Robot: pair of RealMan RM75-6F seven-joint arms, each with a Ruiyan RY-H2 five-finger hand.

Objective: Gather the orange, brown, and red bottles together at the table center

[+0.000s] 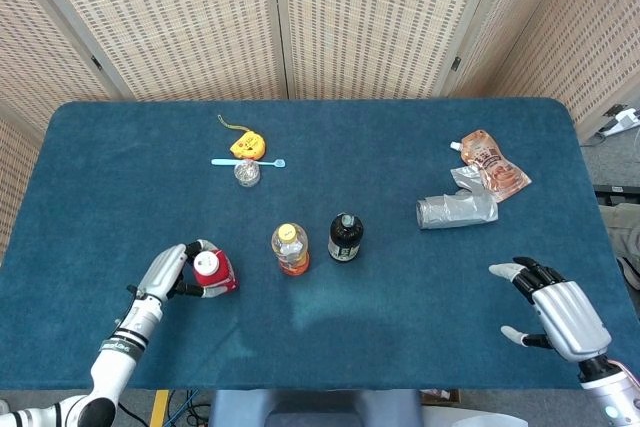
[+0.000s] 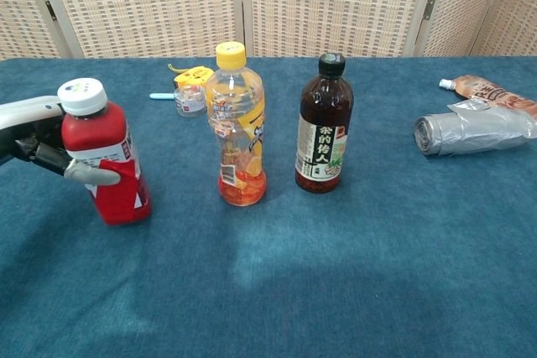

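My left hand (image 1: pixel 170 272) (image 2: pixel 38 144) grips the red bottle (image 1: pixel 213 273) (image 2: pixel 106 164), which has a white cap and stands slightly tilted just left of the orange bottle (image 1: pixel 290 249) (image 2: pixel 236 126). The orange bottle has a yellow cap. Beside it, to the right, stands the brown bottle (image 1: pixel 345 238) (image 2: pixel 324 126) with a dark cap. Both are upright near the table's middle. My right hand (image 1: pixel 557 313) hovers open near the front right corner, holding nothing; the chest view does not show it.
A yellow toy (image 1: pixel 246 145), a blue stick (image 1: pixel 248 161) and a small clear jar (image 1: pixel 246 173) lie at the back left. A silver roll of plastic bags and an orange-brown pouch (image 1: pixel 491 163) lie at the right. The blue table's front edge (image 1: pixel 320 384) is close to both hands.
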